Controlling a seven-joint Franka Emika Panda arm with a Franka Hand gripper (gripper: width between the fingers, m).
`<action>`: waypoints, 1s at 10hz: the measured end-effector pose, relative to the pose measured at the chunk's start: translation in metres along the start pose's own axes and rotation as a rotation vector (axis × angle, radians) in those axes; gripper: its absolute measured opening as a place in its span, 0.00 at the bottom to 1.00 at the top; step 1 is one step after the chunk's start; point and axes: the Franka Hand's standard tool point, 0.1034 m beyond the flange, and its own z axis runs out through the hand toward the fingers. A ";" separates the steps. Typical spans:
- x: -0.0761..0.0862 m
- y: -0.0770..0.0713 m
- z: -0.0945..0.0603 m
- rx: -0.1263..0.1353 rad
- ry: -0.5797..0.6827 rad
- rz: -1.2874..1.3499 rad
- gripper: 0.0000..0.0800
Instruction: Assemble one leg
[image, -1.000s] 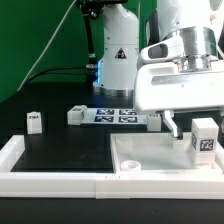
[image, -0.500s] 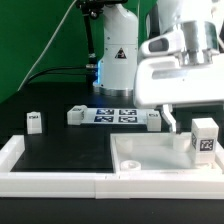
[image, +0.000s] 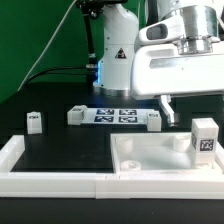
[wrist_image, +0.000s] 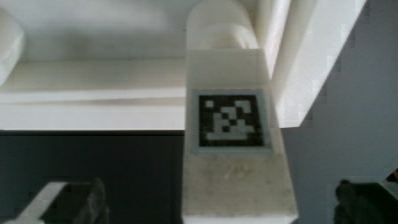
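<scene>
A white leg with a square marker tag stands upright in the right corner of the large white tabletop. My gripper hangs above the leg with its jaws open and apart from it; one dark finger shows left of the leg. In the wrist view the leg runs between my open fingers, untouched by the gripper. Three more legs lie on the black table: one at the exterior view's left, one by the marker board, one at its other end.
The marker board lies at the back middle. A white raised border runs along the table's front and left. The robot base stands behind the marker board.
My gripper has risen away from the standing leg. The leg has stayed upright in the tabletop corner.
</scene>
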 end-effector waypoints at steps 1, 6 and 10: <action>-0.005 -0.001 0.004 0.013 -0.126 0.010 0.81; 0.025 0.008 0.014 0.042 -0.514 0.043 0.81; 0.024 0.003 0.016 0.038 -0.503 0.053 0.66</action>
